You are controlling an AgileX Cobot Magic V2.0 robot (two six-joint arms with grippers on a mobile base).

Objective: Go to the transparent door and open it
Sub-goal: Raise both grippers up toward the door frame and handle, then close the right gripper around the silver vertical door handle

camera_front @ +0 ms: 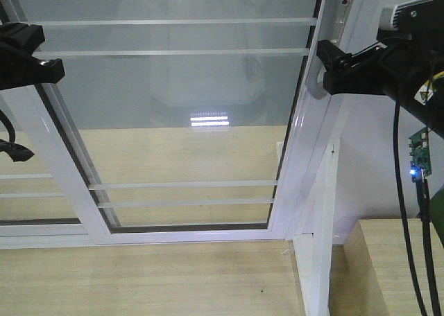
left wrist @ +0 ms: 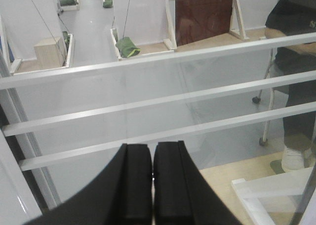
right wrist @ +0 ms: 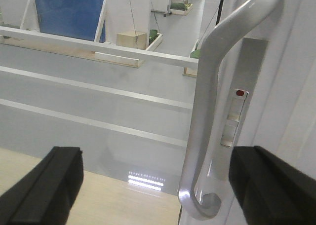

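Faces a tall clear door (camera_front: 187,122) in a white frame straight ahead, crossed by thin white bars (camera_front: 173,53), with a curved silver-grey handle (right wrist: 205,96) on its right stile. Holds the right gripper (right wrist: 153,185) spread wide at that handle, one finger on either side, nothing clamped. Has the left gripper (left wrist: 152,185) closed tight on nothing, near the door's left side.

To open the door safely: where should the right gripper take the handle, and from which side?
Its straight vertical middle stretch, approached head-on from the front: the handle stands off the frame, so the open right gripper can close across it.
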